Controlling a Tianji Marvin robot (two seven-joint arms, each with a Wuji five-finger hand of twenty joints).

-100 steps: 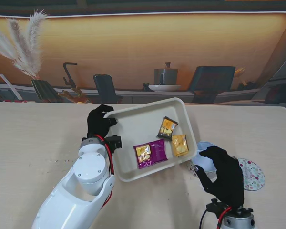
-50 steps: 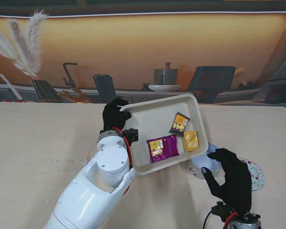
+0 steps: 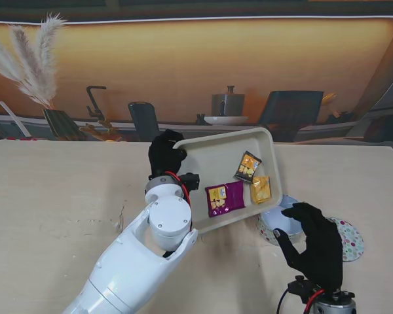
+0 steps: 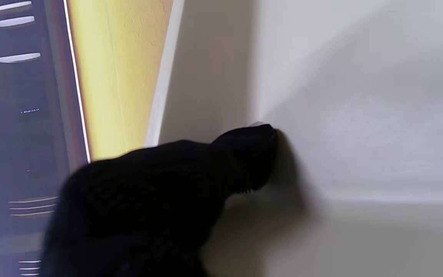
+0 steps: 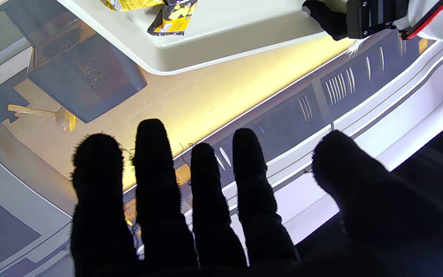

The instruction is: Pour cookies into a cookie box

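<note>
Left robot hand (image 3: 166,152) grips far-left corner of white tray (image 3: 205,148), tilted over worktop (image 3: 46,196). In tray: purple packet (image 3: 224,197), dark-and-yellow packet (image 3: 247,166), orange packet (image 3: 261,190); print too small to read. Polka-dot cookie box (image 3: 346,238) near right, partly under tray edge. Right robot hand (image 3: 314,245) empty, fingers spread, beside box. Against half second ago: tray tipped steeper, left arm shifted right.
</note>
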